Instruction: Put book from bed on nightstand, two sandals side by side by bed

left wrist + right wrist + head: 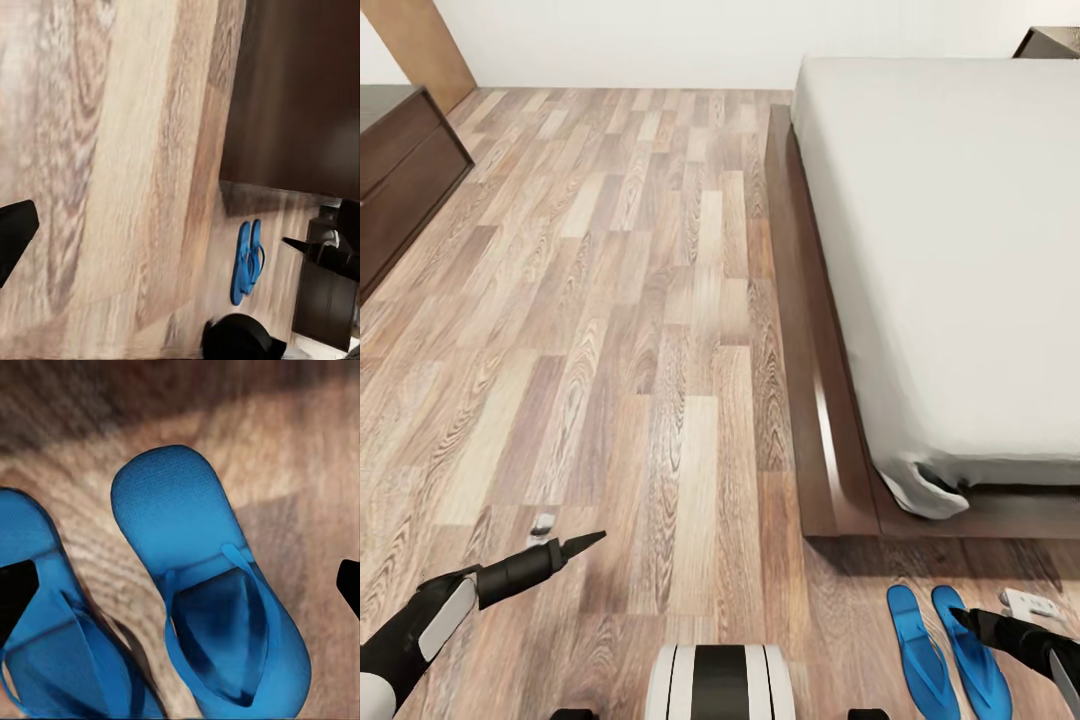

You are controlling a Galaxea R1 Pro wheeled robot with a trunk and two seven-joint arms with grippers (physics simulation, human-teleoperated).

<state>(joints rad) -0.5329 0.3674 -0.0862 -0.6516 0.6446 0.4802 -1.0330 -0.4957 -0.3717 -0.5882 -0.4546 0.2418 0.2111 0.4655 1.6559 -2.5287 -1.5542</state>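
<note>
Two bright blue sandals [945,655] lie flat on the wood floor [610,350], side by side and almost touching, just past the foot corner of the bed [960,260] with its dark frame and grey mattress. The right gripper [960,618] hangs right over the sandal nearest it, and from the right wrist camera its two black fingertips [16,592] sit wide apart with one sandal between them and nothing held. The left gripper [585,543] floats over bare floor far from the sandals, and I cannot tell if it is spread or pressed together.
</note>
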